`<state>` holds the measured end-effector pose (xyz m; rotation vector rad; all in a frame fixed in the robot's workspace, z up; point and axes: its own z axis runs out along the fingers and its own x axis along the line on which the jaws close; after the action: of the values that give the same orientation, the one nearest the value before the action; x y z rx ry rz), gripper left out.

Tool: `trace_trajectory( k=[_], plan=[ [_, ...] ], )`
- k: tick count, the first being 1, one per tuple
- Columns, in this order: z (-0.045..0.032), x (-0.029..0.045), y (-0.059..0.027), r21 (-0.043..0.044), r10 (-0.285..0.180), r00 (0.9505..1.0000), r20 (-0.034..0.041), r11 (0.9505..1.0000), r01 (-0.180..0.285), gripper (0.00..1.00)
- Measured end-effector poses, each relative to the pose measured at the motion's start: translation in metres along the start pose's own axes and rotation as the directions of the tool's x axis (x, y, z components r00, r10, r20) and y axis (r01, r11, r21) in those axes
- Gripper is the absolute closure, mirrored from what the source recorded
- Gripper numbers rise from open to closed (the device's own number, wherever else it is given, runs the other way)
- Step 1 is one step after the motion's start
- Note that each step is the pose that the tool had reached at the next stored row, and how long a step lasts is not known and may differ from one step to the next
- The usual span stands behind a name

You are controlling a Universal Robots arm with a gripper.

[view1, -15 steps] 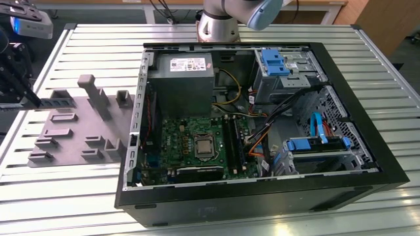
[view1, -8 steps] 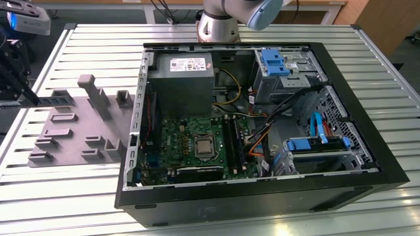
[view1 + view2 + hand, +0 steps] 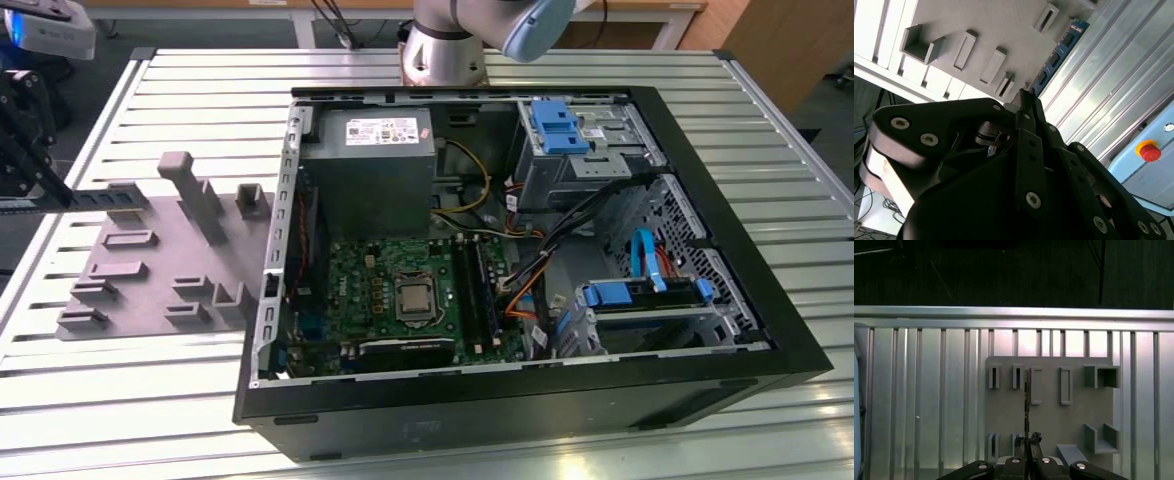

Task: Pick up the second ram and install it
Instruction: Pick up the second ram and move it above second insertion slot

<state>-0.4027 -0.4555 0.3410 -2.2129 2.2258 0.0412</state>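
My gripper (image 3: pixel 1026 101) is pinched narrow on one end of the second ram (image 3: pixel 1056 55), a long, thin blue-green circuit-board stick with a row of dark chips. It juts straight out from my fingertips over the grey moulded fixture (image 3: pixel 1049 420) and appears edge-on in the first wrist view.

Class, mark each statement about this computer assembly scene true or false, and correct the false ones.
1. The claw grips one end of the long blue-green circuit-board stick. True.
2. The black computer case is open, showing its green motherboard. True.
3. The stick sits in a motherboard slot. False: it is in the claw, in front of the grey moulded plastic fixture.
4. The fixture lies inside the case. False: it lies on the slatted metal table, at the exterior view's left of the case.
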Motion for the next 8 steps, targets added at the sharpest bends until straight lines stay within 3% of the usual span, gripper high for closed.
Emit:
trace_trajectory(
  k=[8],
  plan=[
    [-0.0098,-0.0003,0.0002,0.0000,0.000,1.0000,0.0000,1.0000,0.000,0.86]
  ],
)
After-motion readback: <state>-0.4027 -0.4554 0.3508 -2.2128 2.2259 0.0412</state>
